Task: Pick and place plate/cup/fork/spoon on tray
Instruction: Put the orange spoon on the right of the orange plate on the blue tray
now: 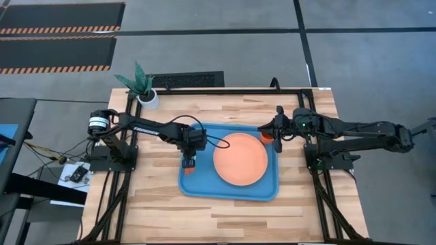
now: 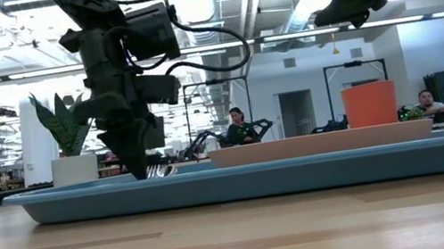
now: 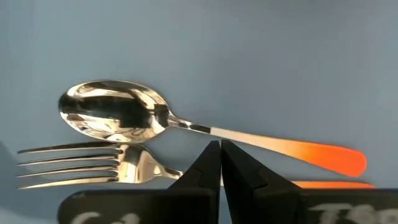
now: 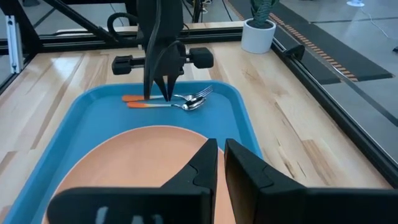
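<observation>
The blue tray (image 1: 197,184) lies mid-table. On it the salmon-orange plate (image 1: 240,160) lies flat, and the orange cup (image 1: 267,137) stands upright at the tray's far right corner. The spoon (image 3: 115,112) and the fork (image 3: 81,165) lie side by side on the tray's left part, handles parallel. My left gripper (image 1: 189,163) points down over their handles, shut; its fingers hide the middle of the fork's handle. My right gripper (image 1: 278,131) is slightly open and empty, raised near the cup above the plate's far right edge. My left gripper's shut fingertips (image 3: 214,152) come from above, pointing down, right beside the middle of the spoon's handle (image 3: 242,134) and over the fork's handle. I cannot tell whether they touch either one. Both pieces lie flat on the tray.
A white pot with a green plant (image 1: 146,95) stands at the table's far left corner. Bare wood (image 1: 225,218) runs along the near side of the tray. Black frame rails border the table left and right. People show in the room beyond the table.
</observation>
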### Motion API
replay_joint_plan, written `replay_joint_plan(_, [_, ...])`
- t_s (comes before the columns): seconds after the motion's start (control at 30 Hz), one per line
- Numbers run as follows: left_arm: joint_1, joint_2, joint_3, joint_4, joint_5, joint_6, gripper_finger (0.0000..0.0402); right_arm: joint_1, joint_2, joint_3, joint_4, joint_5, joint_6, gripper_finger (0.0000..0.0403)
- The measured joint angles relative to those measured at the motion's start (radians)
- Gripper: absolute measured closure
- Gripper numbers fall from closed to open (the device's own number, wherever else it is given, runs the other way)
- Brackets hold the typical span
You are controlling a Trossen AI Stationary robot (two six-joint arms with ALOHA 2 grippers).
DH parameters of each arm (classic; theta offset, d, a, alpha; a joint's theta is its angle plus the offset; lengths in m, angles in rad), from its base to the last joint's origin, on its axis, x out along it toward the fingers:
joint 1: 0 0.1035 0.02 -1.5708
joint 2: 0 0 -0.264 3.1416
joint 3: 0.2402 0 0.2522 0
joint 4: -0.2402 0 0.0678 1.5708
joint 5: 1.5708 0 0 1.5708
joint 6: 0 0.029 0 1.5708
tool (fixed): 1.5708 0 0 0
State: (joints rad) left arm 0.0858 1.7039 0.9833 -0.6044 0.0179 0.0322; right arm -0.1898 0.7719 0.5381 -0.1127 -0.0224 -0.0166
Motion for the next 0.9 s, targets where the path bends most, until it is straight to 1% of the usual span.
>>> replay_joint_plan(0.47, [0.002, 0.000, 0.000, 0.001, -0.005, -0.043, 0.0401, 0.000, 0.000, 0.000, 0.000, -0.001, 0.000, 0.0349])
replay_joint_plan(0.53, [0.004, 0.000, 0.000, -0.016, -0.005, -0.044, 0.0401, 0.000, 0.000, 0.000, 0.001, -0.001, 0.000, 0.0349])
replay_joint_plan(0.9, [0.004, 0.000, -0.005, 0.005, 0.004, -0.044, 0.0401, 0.000, 0.000, 0.000, 0.001, -0.001, 0.000, 0.0349])
